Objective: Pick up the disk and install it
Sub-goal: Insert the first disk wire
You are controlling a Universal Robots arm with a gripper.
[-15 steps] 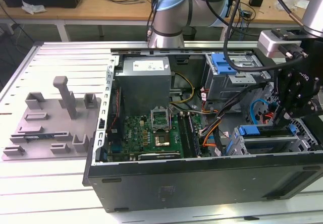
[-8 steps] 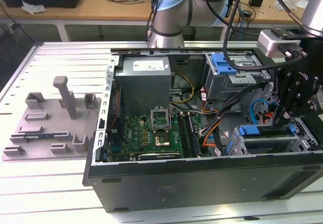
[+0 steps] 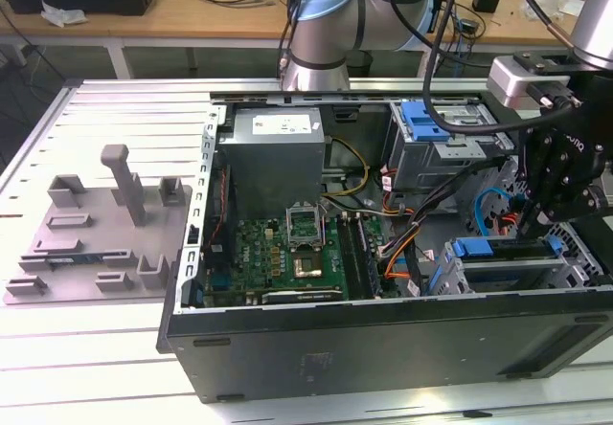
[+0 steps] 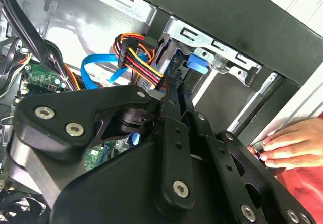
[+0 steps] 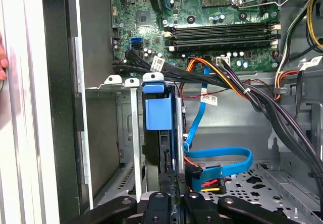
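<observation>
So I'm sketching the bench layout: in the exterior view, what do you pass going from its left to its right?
Grey plastic fixture plate with upright posts → green motherboard inside the open black computer case → blue flat data cable → blue-framed disk in the drive cage → black gripper.

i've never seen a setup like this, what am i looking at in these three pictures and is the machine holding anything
This is a robot arm working inside an open computer case that lies on a slatted metal table. The exterior view looks from off the arm. It shows the green motherboard, the grey power supply and a grey plastic fixture beside the case. Both wrist views ride on the arm, looking past the black gripper. That gripper sits at the drive cage, closed on the disk, which stands edge-on in its blue carrier within a slot. A person's hand is beside the case.
</observation>
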